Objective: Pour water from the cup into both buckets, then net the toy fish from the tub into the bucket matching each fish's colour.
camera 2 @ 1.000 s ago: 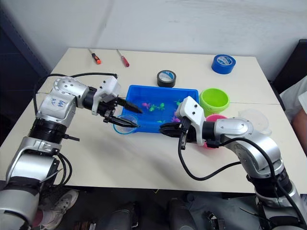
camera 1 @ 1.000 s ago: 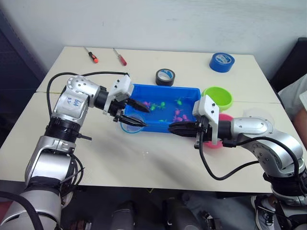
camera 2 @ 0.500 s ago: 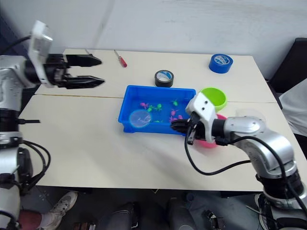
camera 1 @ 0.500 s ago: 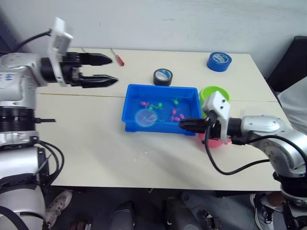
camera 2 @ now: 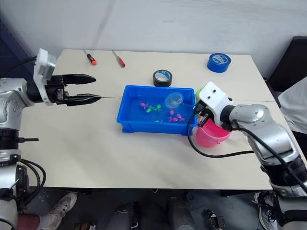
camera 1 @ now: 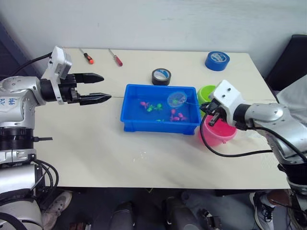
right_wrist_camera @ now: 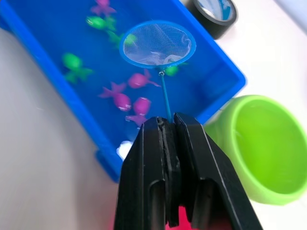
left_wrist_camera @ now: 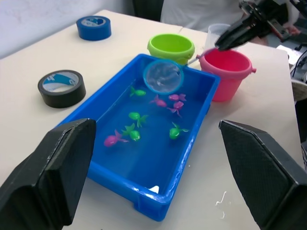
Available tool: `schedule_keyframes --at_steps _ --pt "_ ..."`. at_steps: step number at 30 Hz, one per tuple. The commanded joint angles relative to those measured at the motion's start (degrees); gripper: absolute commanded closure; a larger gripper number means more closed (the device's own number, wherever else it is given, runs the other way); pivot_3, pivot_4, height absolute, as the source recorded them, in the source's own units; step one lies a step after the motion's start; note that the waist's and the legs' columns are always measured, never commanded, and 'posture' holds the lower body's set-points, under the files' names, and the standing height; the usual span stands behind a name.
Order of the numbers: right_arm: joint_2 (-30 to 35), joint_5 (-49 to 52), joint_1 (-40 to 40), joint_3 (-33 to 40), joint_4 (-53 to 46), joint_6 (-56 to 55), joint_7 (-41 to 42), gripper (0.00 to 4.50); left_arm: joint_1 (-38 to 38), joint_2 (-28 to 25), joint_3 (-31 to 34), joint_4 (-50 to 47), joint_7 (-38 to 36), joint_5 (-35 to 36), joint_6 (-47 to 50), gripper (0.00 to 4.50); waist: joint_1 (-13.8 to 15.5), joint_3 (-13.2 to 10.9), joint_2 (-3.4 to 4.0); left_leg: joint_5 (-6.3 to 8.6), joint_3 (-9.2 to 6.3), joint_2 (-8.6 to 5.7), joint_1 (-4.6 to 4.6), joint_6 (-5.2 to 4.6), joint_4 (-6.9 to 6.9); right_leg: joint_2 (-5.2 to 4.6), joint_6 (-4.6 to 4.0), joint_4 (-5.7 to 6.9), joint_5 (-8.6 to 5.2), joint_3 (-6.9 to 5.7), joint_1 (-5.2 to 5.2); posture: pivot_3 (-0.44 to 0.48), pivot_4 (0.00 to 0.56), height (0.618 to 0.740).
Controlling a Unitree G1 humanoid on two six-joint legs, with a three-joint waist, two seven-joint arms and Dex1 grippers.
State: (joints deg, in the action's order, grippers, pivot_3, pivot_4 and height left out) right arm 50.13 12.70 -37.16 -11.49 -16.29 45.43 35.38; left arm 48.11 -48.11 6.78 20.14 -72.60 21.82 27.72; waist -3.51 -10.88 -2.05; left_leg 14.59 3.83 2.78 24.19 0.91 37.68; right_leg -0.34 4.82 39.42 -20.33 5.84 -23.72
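Left eye view: beige table (camera 1: 120, 148), white wall (camera 1: 158, 21).

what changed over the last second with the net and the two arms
The left gripper let go of the net and drew back to the robot's left, away from the tub, and is open. The right gripper, shut on the handle, carried the net from the tub's left end to above its right end by the pink bucket. The tub, fish and tape rolls stayed put.

silver-grey metallic arm shells with rounded joints, black ribbed collars at the wrists, white boxy wrist housings, black tapered fingers (camera 1: 94, 99), loose black cables looping beside each arm, faint blue handwritten marking on the left forearm
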Motion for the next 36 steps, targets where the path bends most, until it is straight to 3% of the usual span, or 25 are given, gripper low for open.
schedule_keyframes --at_steps 1,16,36 --pt "1.41 -5.5 -1.34 -0.96 0.08 -4.53 0.17 4.5 -1.41 -0.77 2.14 -3.89 0.82 1.67 0.02 0.03 0.1 0.0 0.0 0.0 0.0 0.01 0.0 0.0 0.0 0.01 0.0 -0.01 0.0 0.04 -0.01 0.0 0.15 0.734" --pt "6.77 -21.49 0.99 -5.14 2.38 -13.53 5.46 4.5 -4.53 -1.0 1.06 -8.43 0.35 3.47 1.25 0.03 0.18 0.0 0.0 0.0 0.04 -0.02 -0.01 0.0 0.03 0.01 0.0 -0.01 0.0 0.05 0.0 0.0 0.15 0.734" --pt "3.4 -32.33 2.08 -7.99 2.27 -18.72 10.89 4.5 -5.7 -1.06 2.13 -11.4 2.29 5.44 3.56 0.03 0.11 0.0 0.0 -0.01 0.06 0.0 -0.03 0.02 0.06 0.04 0.01 0.03 0.0 0.03 0.01 0.0 0.15 0.734"
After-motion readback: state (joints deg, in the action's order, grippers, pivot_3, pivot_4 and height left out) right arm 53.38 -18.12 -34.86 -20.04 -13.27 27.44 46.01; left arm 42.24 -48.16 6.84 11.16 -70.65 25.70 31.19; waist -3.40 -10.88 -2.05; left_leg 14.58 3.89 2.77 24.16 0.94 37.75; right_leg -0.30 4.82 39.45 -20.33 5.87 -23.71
